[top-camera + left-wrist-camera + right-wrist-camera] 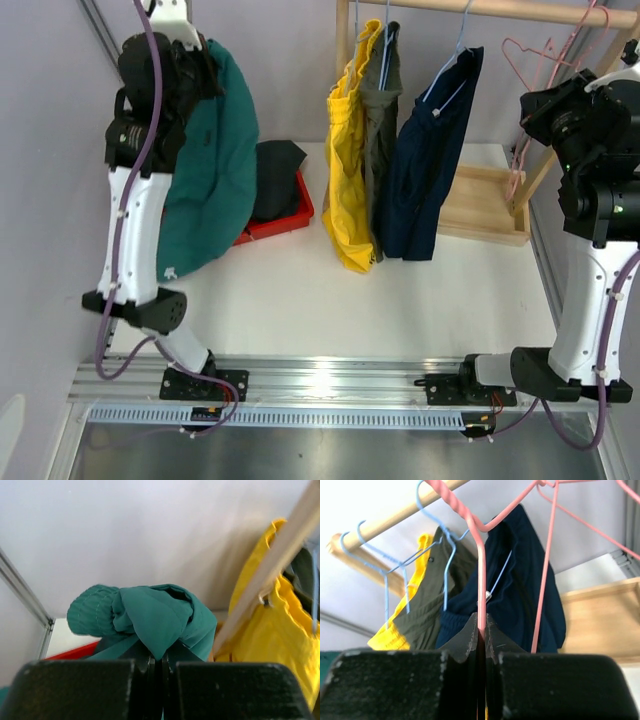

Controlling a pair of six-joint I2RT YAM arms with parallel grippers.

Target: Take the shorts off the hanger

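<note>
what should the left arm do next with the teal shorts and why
Probably swing the left tool right, over the red bin, and open it. It is shut on the teal shorts, which look free of the pink hanger pinched in the right tool; the black shorts already lie in that bin.

Plain and unpatterned: bright yellow fabric shorts (348, 170), olive-grey fabric shorts (383, 110), navy fabric shorts (425, 170), teal green fabric shorts (210, 170), black fabric shorts (278, 175). The plastic tray (287, 223) was red, the wire hanger (480, 580) pink.
</note>
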